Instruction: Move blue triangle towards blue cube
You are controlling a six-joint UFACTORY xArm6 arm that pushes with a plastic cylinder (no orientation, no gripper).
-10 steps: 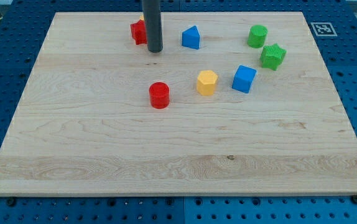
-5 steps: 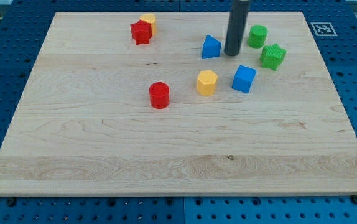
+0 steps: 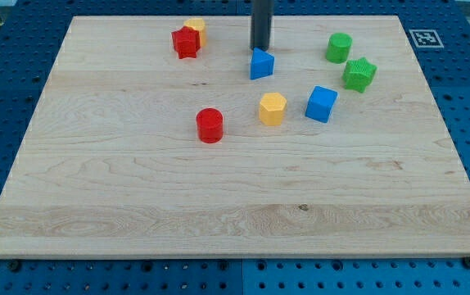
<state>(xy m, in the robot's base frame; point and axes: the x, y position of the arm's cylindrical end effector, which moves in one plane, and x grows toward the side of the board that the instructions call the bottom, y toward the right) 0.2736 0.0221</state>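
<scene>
The blue triangle [image 3: 260,64] lies on the wooden board [image 3: 235,197] in the upper middle of the view. The blue cube [image 3: 321,104] sits to its lower right, with a gap between them. My tip [image 3: 259,50] stands just above the blue triangle in the view, touching or nearly touching its top edge. The rod rises straight up out of the view's top.
A yellow hexagonal block [image 3: 273,108] sits left of the blue cube. A red cylinder [image 3: 210,125] lies left of centre. A red block [image 3: 185,42] touches a yellow block [image 3: 195,29] at upper left. A green cylinder [image 3: 339,47] and green star [image 3: 359,74] sit at upper right.
My tip moved from the right of the blue triangle to just above it. The blue triangle shifted a little to the left and downward. The other blocks have not moved.
</scene>
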